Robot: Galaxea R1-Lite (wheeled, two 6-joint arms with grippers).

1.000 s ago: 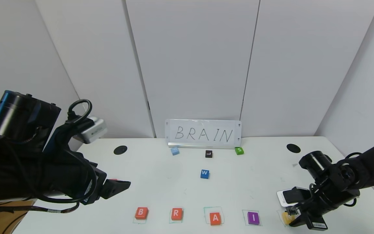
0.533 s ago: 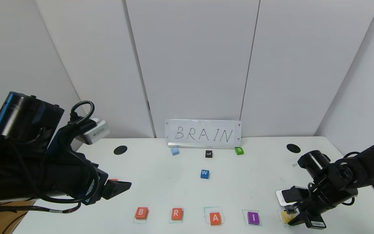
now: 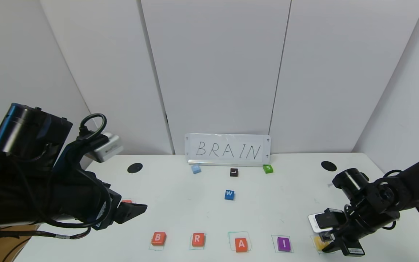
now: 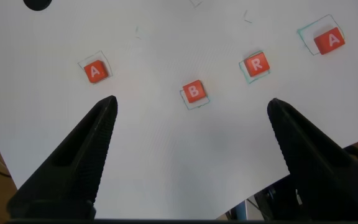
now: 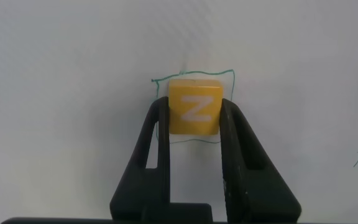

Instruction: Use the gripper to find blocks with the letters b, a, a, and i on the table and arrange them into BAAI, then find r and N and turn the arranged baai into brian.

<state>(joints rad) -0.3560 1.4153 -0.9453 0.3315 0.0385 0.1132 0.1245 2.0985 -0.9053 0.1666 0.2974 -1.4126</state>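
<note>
Along the table's (image 3: pixel 180 211) front edge runs a row of blocks in green squares: orange-red B (image 3: pixel 158 238), r (image 3: pixel 198 239), A (image 3: pixel 241 244) and purple I (image 3: pixel 284 243). At the row's right end my right gripper (image 3: pixel 325 243) is opening around the yellow N (image 5: pixel 194 106), letting it go on a green square (image 5: pixel 225 74); its fingers (image 5: pixel 156 124) are still close at both sides. My left gripper (image 4: pixel 191 106) hangs open and empty above the table's left front, over the B (image 4: pixel 194 92). A second A (image 4: pixel 94 71) lies apart at the left, mostly hidden in the head view.
A white sign reading BRAIN (image 3: pixel 227 150) stands at the back. In front of it lie a pale blue block (image 3: pixel 195 169), a black L (image 3: pixel 234 172) and a green S (image 3: pixel 267 168). A blue W (image 3: pixel 229 194) sits mid-table. There are two black holes (image 3: pixel 134 167) (image 3: pixel 328 166).
My right gripper with the N has edged slightly left over the last green square. The left arm has shifted a little and now holds still.
</note>
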